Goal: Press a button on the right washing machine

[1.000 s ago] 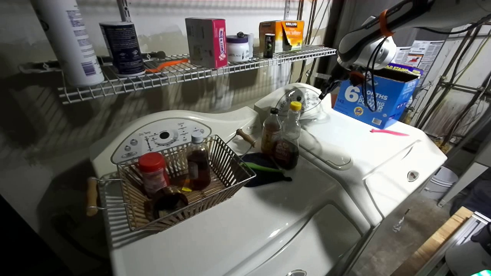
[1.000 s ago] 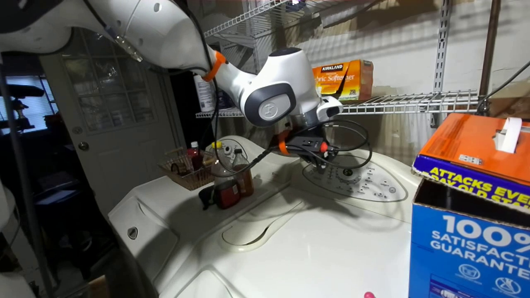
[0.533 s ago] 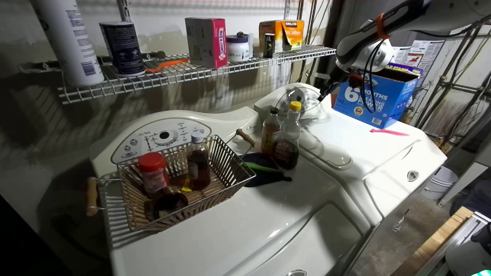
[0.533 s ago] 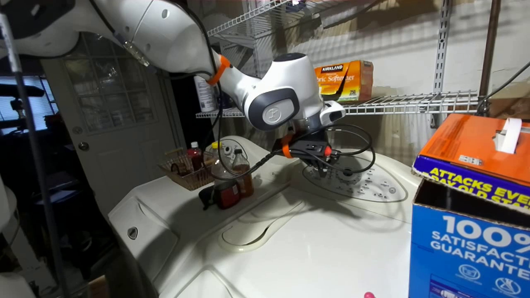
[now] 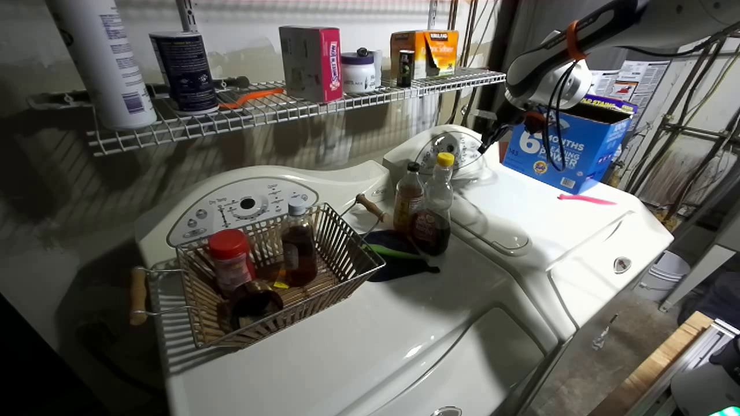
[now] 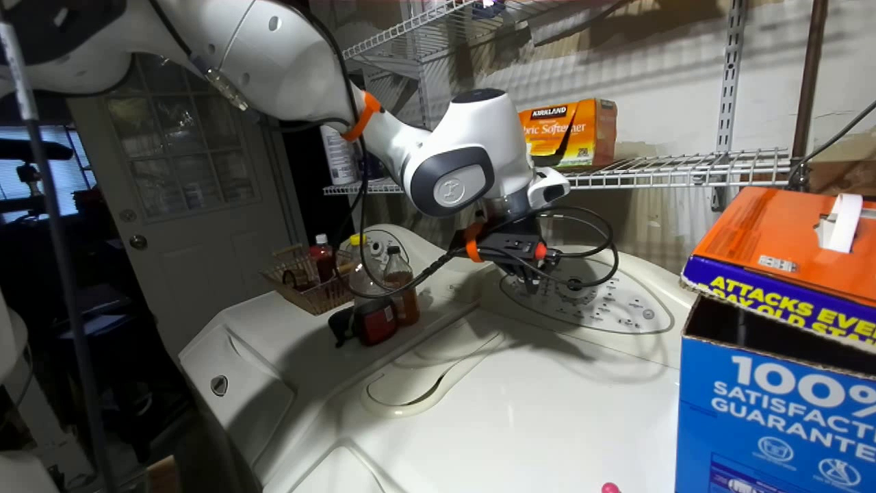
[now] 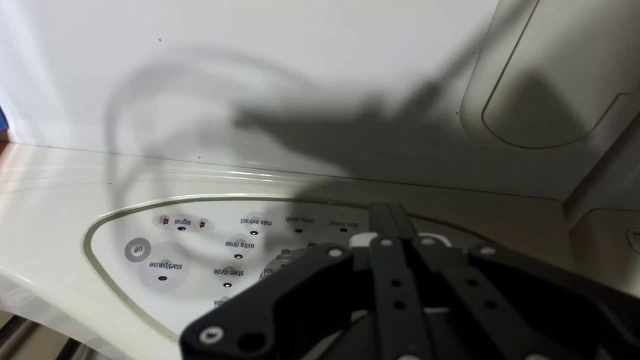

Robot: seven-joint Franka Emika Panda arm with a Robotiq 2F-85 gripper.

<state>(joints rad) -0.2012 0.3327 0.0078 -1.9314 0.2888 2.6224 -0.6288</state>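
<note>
The right washing machine is white and glossy; its lid fills the middle of an exterior view. Its oval control face has small dark labels and a round dial. In the wrist view the control face appears upside down, with an off button and a start/pause button at its left. My gripper is shut with its fingertips together and nothing between them. It points at the panel's edge area right of the "door locked" label. In both exterior views the gripper is at the panel; contact cannot be told.
The other white machine bears a wire basket and two bottles. A blue box stands beside the panel. A wire shelf with boxes hangs above. A black cable loop hangs from my wrist before the dial.
From one second to half a second ago my gripper moved slightly lower along the panel, and the cable loop came over the dial's display. Since then it has stayed almost still.
</note>
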